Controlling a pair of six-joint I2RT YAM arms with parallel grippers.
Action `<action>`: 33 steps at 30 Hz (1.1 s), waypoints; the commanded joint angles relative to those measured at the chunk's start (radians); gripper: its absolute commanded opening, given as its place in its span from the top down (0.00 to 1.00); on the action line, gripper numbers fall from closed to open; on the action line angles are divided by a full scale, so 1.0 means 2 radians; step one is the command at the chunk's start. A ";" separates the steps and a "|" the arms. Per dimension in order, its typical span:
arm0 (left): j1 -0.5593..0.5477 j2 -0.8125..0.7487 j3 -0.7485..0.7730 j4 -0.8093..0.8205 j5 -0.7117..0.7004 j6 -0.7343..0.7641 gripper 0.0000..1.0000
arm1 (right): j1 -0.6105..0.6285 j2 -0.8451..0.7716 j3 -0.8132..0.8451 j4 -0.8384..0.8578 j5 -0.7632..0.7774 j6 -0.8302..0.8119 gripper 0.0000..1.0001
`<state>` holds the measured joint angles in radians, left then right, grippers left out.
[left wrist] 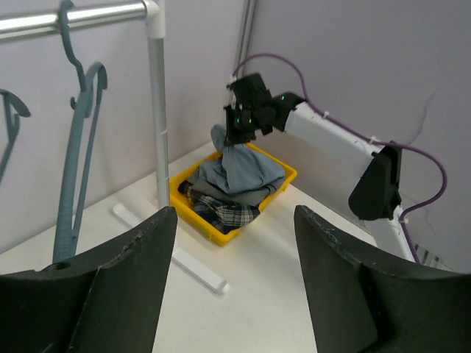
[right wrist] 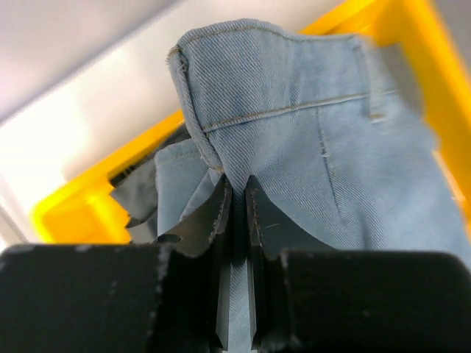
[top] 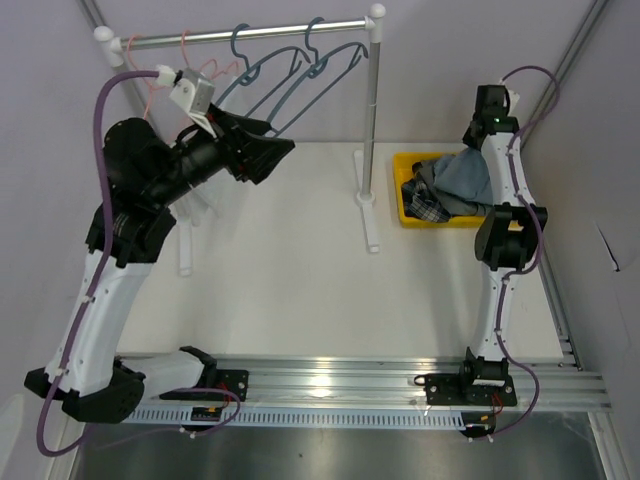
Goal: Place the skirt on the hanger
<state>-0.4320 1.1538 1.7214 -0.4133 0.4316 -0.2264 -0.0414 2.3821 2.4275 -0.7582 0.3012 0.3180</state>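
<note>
Right now the skirt (right wrist: 294, 147), pale blue denim, is sitting on top of the heap in the yellow bin (top: 405, 215) at the far right of the tabletop (top: 300, 280). I am pinching a fold just under its waistband in my right gripper (right wrist: 237, 213), jaws drawn narrow on the cloth. The rest is draping down over a plaid garment (left wrist: 221, 209) in the bin. My left gripper (left wrist: 235, 254) is hovering wide, holding nothing, near the blue hangers (top: 290, 80) on the rail (top: 250, 35). Those hangers are lying well apart to the skirt's left, with the rack's upright post (top: 372, 110) standing between. I am judging that the carry needs to lift clear and pass in front of that post.
</note>
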 commanded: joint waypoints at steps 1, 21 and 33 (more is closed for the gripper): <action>-0.011 0.019 -0.001 0.008 0.031 0.011 0.30 | -0.011 -0.099 0.004 0.041 0.011 0.010 1.00; -0.044 0.118 0.017 -0.013 0.108 0.046 0.42 | 0.019 -0.347 -0.010 0.081 -0.082 0.042 1.00; -0.072 0.097 -0.055 0.007 0.078 0.034 0.54 | 0.123 -0.514 -0.272 0.104 -0.252 0.097 1.00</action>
<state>-0.5552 1.3781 1.6318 -0.4286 0.6003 -0.1574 0.1242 1.4334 2.0060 -0.6361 -0.0765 0.4553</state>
